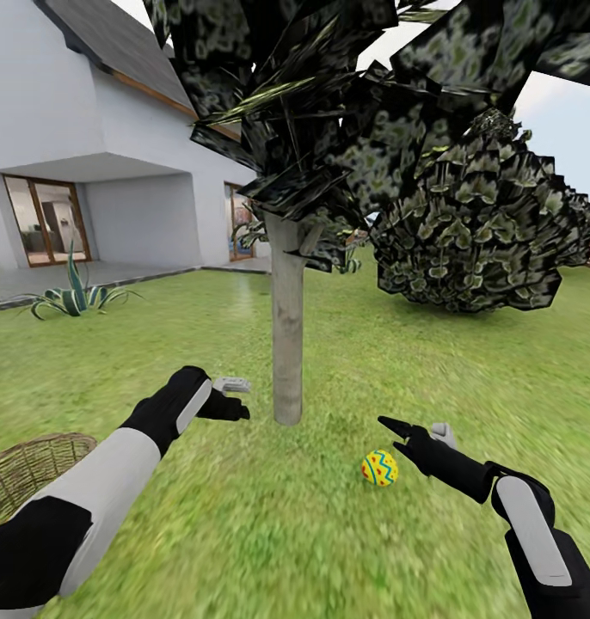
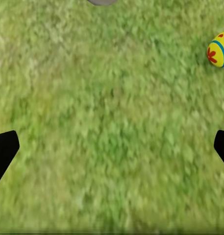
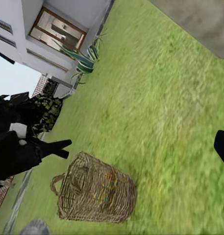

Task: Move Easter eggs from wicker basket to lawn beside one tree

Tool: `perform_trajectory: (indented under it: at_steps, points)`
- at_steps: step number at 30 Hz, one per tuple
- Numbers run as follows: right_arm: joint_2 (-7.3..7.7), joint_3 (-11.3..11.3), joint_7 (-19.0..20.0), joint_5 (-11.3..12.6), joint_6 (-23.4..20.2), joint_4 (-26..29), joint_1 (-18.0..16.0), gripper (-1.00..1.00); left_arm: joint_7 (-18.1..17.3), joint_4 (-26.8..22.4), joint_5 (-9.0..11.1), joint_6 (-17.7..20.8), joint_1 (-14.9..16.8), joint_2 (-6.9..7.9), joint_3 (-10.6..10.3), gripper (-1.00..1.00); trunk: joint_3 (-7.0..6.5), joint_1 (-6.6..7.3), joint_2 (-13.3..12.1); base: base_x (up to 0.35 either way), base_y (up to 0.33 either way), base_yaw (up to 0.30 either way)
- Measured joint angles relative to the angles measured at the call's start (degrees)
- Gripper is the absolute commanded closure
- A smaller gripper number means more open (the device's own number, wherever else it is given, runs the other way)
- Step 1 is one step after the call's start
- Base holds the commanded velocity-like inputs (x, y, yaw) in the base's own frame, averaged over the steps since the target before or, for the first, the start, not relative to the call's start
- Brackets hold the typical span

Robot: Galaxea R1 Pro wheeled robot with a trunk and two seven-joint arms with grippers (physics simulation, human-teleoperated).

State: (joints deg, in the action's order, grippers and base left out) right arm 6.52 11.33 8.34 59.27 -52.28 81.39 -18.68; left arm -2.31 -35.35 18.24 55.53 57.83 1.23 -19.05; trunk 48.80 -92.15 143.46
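One Easter egg (image 1: 379, 468), yellow with blue zigzags and red marks, lies on the lawn (image 1: 243, 533) just right of the tree's pale trunk (image 1: 286, 344). My right gripper (image 1: 413, 429) hovers open beside it, holding nothing. My left gripper (image 1: 233, 399) stands open left of the trunk and low over the grass; the left wrist view has the same egg (image 2: 219, 49) off to one side. The wicker basket (image 1: 28, 471) stands at the lower left. In the right wrist view the basket (image 3: 94, 192) shows yellow, red and blue spots through its weave.
A white house (image 1: 114, 172) with glass doors stands behind the lawn. A spiky striped plant (image 1: 71, 297) grows at its edge. A dense dark shrub (image 1: 484, 232) sits to the back right. The tree's low crown (image 1: 329, 103) hangs overhead.
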Motion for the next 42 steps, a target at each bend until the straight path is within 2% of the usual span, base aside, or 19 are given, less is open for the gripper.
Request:
perform_trajectory:
  at_steps: [9, 18, 42]
  points:
    - [0.03, 0.0, 0.0, 0.0, 0.0, 0.0, 0.0, -1.0, 0.2, 3.9, -0.1, 0.1, 0.0, -1.52, -0.2, -1.0, -2.0, 0.23, -0.1, 0.0, 0.0, 0.005]
    - [0.04, 0.0, 0.0, 0.0, 0.0, 0.0, 0.0, -1.0, 0.2, 5.0, -0.2, 0.1, 0.0, -1.89, -0.2, -1.0, -4.0, 0.47, -0.3, 0.0, 0.0, 0.0]
    - [0.0, 0.0, 0.0, -0.1, 0.0, 0.0, 0.0, -1.0, 0.3, 5.1, -0.2, 0.1, 0.0, -1.96, -0.2, -1.0, -8.31, 5.74, -9.9, 0.0, 0.0, 0.0]
